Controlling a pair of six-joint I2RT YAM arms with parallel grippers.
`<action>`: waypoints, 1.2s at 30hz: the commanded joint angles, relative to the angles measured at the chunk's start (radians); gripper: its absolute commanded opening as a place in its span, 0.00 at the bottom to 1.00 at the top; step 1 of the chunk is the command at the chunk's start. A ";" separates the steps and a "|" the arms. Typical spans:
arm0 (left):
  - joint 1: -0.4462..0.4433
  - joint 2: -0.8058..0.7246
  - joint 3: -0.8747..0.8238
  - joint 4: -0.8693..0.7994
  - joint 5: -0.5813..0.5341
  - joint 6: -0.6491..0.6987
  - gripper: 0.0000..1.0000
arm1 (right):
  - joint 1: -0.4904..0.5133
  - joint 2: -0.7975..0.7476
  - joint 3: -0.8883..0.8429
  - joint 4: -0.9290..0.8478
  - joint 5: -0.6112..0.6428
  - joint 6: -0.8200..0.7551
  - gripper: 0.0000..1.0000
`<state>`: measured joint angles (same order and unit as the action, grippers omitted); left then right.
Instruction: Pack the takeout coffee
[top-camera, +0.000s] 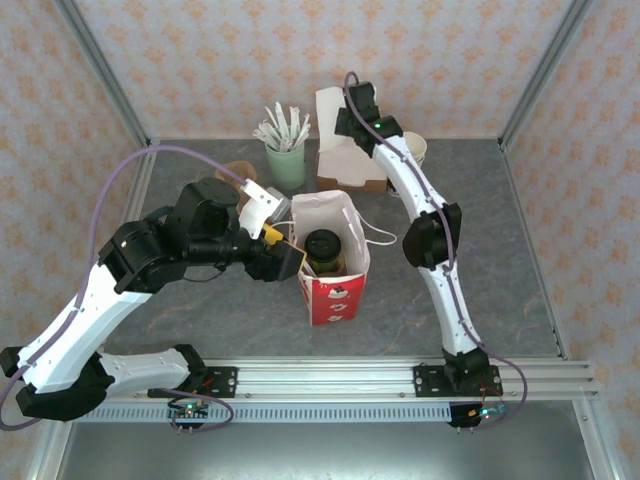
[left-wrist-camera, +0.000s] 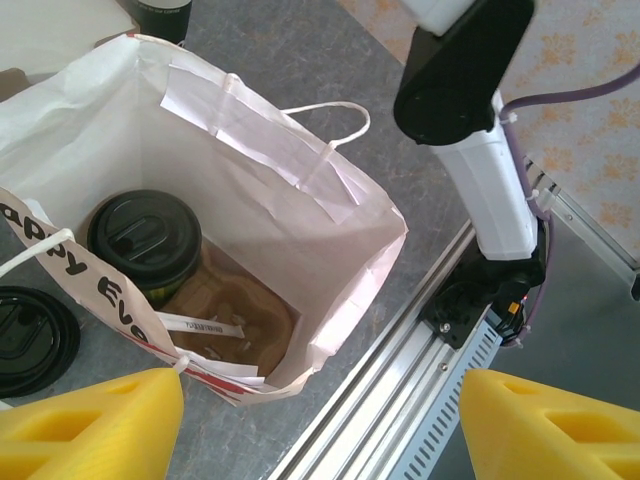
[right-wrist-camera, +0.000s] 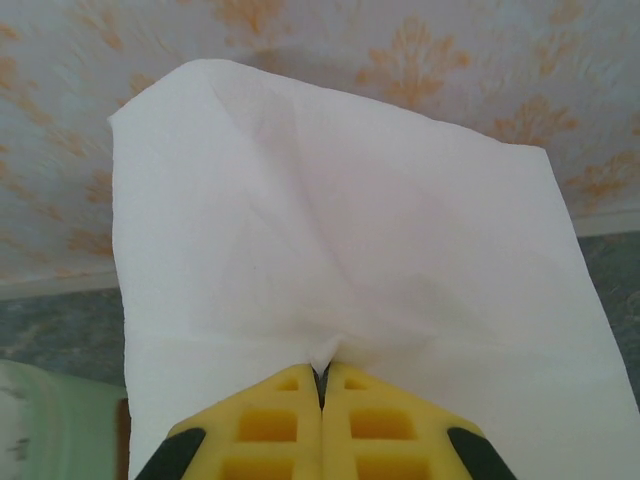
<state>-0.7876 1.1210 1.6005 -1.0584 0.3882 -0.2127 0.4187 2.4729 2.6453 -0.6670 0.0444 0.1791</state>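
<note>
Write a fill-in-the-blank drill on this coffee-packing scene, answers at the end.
The takeout coffee stands ____ the paper bag.
Its lid is ____ in colour.
The right gripper is ____ on a white napkin.
The left gripper is ____.
Missing words: inside; black; shut; open.

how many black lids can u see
2. One is on the takeout coffee inside the paper bag. One loose black lid lies on the table beside the bag, at the left wrist view's left edge; more may be stacked under it.
</note>
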 joint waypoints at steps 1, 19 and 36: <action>-0.005 -0.009 -0.001 0.031 -0.016 -0.004 0.74 | 0.015 -0.095 0.042 -0.048 -0.004 -0.011 0.00; 0.010 -0.054 -0.185 0.214 -0.674 -0.128 0.82 | 0.109 -0.696 -0.236 -0.214 -0.416 0.110 0.00; 0.159 -0.130 -0.334 0.255 -0.646 -0.210 0.85 | 0.211 -1.298 -1.220 0.345 -0.648 0.753 0.00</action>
<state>-0.6342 1.0035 1.2804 -0.8394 -0.2642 -0.4011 0.5961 1.2385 1.4921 -0.4984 -0.5770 0.7746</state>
